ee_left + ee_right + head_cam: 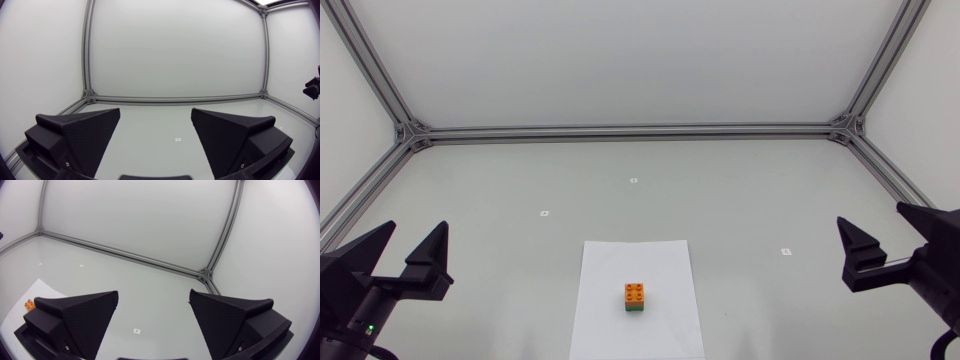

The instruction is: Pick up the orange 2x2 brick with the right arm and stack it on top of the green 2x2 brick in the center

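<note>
The orange 2x2 brick (635, 293) sits on top of the green 2x2 brick (635, 308), on a white paper sheet (660, 262) at the table's middle front. Only a thin green strip shows under the orange one. My right gripper (885, 240) hangs open at the right side, far from the stack, nothing between its fingers. My left gripper (412, 243) stands open at the left side, also empty. In the right wrist view the orange brick (29, 304) peeks out beside my right gripper (154, 311). The left wrist view shows my left gripper (156, 129) open over bare table.
An aluminium frame (630, 130) runs along the table's back and side edges. Small white markers (544, 213) dot the grey surface. The other arm's gripper tip (313, 88) shows at the far side in the left wrist view.
</note>
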